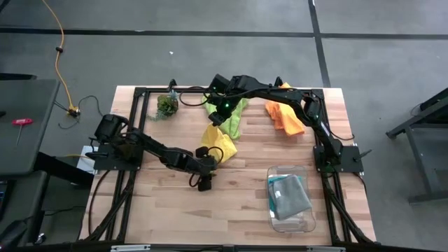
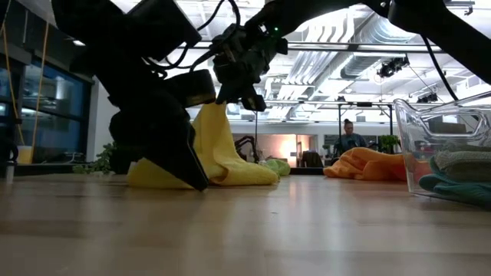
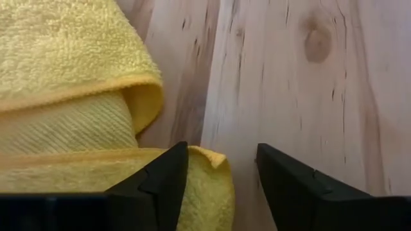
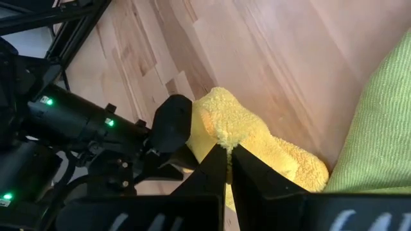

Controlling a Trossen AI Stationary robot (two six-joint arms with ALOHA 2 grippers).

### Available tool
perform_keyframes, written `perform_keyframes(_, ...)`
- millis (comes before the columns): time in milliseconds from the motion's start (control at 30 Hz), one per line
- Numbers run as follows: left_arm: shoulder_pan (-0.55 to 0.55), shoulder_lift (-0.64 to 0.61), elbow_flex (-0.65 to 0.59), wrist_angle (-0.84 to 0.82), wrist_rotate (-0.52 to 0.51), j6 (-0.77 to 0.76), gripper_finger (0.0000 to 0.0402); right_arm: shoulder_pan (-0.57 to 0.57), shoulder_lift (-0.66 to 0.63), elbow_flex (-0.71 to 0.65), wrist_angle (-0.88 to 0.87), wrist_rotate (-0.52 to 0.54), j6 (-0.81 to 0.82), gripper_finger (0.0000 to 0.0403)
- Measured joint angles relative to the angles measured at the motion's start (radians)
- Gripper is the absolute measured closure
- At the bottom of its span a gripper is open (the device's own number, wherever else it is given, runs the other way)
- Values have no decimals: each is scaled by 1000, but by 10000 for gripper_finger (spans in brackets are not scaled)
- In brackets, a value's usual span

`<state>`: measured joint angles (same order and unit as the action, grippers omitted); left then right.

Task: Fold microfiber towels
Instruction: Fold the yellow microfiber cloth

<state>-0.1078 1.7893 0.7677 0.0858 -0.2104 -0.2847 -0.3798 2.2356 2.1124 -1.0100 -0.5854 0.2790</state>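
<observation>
High view, counted: five microfiber towels. One yellow towel (image 1: pixel 219 141) lies bunched near the middle of the desk (image 1: pixel 175 210); one lime green towel (image 1: pixel 236 115) sits just behind it; one orange towel (image 1: pixel 283 116) lies toward the right rear. One teal towel (image 1: pixel 282 187) and one grey towel (image 1: pixel 292 199) lie folded inside the single clear plastic bin (image 1: pixel 308 224) at the right front. One small dark-green plant clump (image 1: pixel 166 106) stands at the left rear.

Two arms reach in. The left gripper (image 1: pixel 204 179) is down at the desk beside the front edge of the yellow towel. In the left wrist view its fingers (image 3: pixel 160 186) stand parted, one resting over a corner of the yellow cloth, the other over bare wood, nothing clamped between them.

The right gripper (image 1: pixel 217 120) hangs over the yellow towel's rear end. In the right wrist view its fingertips (image 4: pixel 221 160) are pinched tight on a tuft of the yellow towel, which rises in a peak up to them in the low view.

One person shows in the room far behind the desk.
</observation>
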Motion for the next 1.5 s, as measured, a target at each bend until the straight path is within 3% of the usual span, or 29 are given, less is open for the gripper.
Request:
perform_keyframes(167, -9, 6, 2, -3, -35, 10, 269, 0, 0, 0, 2, 0, 0, 403)
perform_keyframes(433, -27, -2, 3, -64, -30, 47, 390, 0, 0, 0, 0, -1, -23, 403)
perform_keyframes(600, -29, -103, -6, -236, -20, 29, 398, -4, -14, -1, -79, 3, -94, 403)
perform_keyframes(967, -28, -586, -3, -518, -49, 88, 401, 57, -138, -2, -373, 186, -291, 403)
perform_keyframes(1233, 18, -935, 1, -654, -178, 52, 401, 180, -218, -2, -311, 360, -268, 403)
perform_keyframes(1400, 92, -1068, 3, -631, -171, 51, 401, 247, -243, -1, -251, 424, -278, 403)
perform_keyframes(1500, 121, -1106, 2, -626, -138, 52, 401, 269, -285, -75, -190, 455, -274, 403)
